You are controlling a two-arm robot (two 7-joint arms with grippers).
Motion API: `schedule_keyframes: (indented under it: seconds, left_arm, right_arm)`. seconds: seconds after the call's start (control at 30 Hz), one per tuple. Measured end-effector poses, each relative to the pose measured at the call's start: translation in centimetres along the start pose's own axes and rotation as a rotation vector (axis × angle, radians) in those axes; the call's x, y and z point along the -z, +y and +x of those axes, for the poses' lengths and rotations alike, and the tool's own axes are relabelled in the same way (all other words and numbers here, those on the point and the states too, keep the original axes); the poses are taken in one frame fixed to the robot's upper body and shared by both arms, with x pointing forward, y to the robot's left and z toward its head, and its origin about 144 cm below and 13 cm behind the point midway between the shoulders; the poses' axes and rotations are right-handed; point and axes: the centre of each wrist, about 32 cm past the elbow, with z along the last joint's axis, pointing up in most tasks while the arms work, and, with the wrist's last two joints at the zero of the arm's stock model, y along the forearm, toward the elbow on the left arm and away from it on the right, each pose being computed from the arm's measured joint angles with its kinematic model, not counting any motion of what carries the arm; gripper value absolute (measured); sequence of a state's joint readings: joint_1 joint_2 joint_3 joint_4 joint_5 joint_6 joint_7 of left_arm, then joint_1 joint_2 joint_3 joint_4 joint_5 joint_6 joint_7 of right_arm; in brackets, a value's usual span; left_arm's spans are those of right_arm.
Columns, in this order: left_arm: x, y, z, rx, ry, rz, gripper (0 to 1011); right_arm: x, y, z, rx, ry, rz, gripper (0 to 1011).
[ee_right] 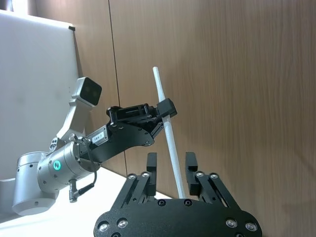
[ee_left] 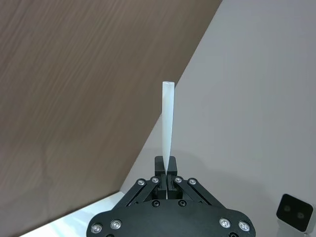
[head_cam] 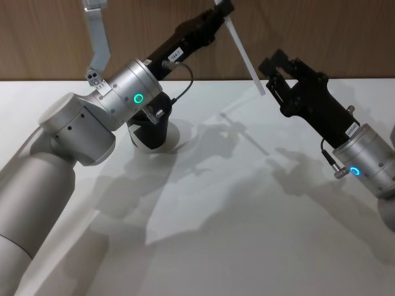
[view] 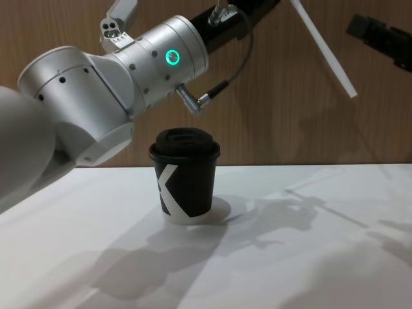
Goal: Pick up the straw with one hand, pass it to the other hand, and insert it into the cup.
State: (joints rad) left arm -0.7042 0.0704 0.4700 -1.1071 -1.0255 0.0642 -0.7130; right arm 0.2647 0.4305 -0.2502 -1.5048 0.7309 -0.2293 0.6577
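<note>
Here, the left gripper [head_cam: 223, 9], raised high near the wood wall [head_cam: 49, 37], pinches the straw [head_cam: 247, 55] partway along its length, its fingers pressed onto the thin white tube. In the left wrist view the straw [ee_left: 167, 123] runs straight out from the closed fingertips of the gripper [ee_left: 166, 170]. The straw hangs tilted in the air, its free lower end slanting toward the right gripper [head_cam: 274, 77], which is held above the table [head_cam: 247, 216] with its fingers spread and nothing between the pads. In the right wrist view the straw [ee_right: 165, 133] lines up with the gap of that spread gripper [ee_right: 170, 163], but the chest view shows the straw's [view: 325, 55] lower tip apart from it. The cup [view: 187, 183] stands upright on the table under the left arm, its white K-like mark facing the robot and its black lid [view: 185, 145] seated on the rim; the lid hides whatever the cup holds. The straw is well apart from the cup, above it and to the robot's right. A dark cable [view: 235, 67] loops from the left wrist, above the lid.
</note>
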Motion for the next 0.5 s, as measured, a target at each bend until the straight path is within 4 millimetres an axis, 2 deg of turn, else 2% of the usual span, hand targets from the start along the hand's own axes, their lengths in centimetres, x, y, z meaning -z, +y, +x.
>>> schedule_keyframes:
  seconds: [0.1,0.13,0.23,0.33,0.37,0.5]
  left_arm:
    - [-0.1,0.2,-0.1,-0.008,-0.014,0.000,11]
    - [-0.1,0.3,-0.1,-0.009,-0.017,0.000,12]
    - [-0.3,0.6,-0.3,-0.018,-0.046,0.000,12]
    - [-0.5,0.8,-0.5,-0.025,-0.071,0.000,12]
    - [-0.8,0.9,-0.7,-0.027,-0.091,0.000,12]
    - [-1.4,1.4,-1.2,-0.037,-0.147,0.000,12]
  right_arm:
    - [0.0,0.0,0.0,0.000,0.000,0.000,450]
    - [0.0,0.0,0.0,0.000,0.000,0.000,450]
    - [0.0,0.0,0.0,0.000,0.000,0.000,570]
    - [0.0,0.0,0.0,0.000,0.000,0.000,630]
    - [0.0,0.0,0.0,0.000,0.000,0.000,690]
    - [0.0,0.0,0.0,0.000,0.000,0.000,823]
